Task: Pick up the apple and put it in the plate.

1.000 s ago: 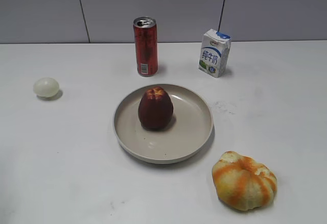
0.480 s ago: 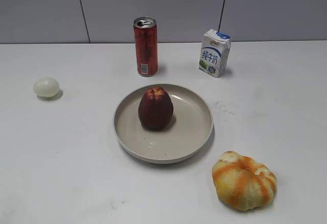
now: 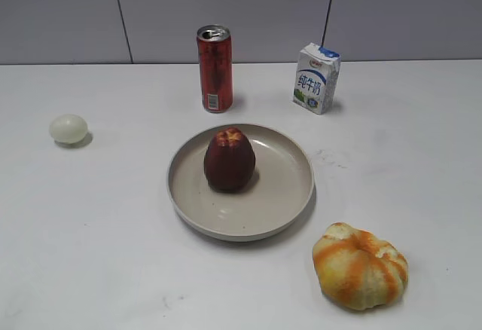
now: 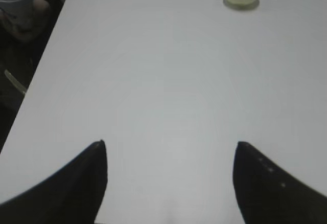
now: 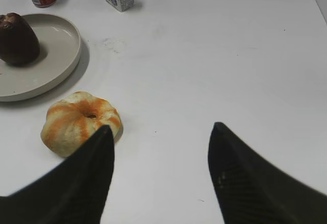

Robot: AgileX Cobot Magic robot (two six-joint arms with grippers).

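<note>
Gripper on my right (image 5: 161,132) gapes empty; firm, smooth dark maroon apple (image 3: 229,160) suits a mid-body grasp, already sitting in beige round plate (image 3: 290,198).

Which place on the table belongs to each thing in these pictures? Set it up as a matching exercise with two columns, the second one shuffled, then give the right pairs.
Column one:
1. apple
2. egg
3. red can
4. orange-and-yellow ribbed fruit

Column two:
A. near the front right of the table, apart from the plate
B. standing upright behind the plate
C. inside the plate
D. alone at the far left of the table

Right pairs: 1-C, 2-D, 3-B, 4-A
</note>
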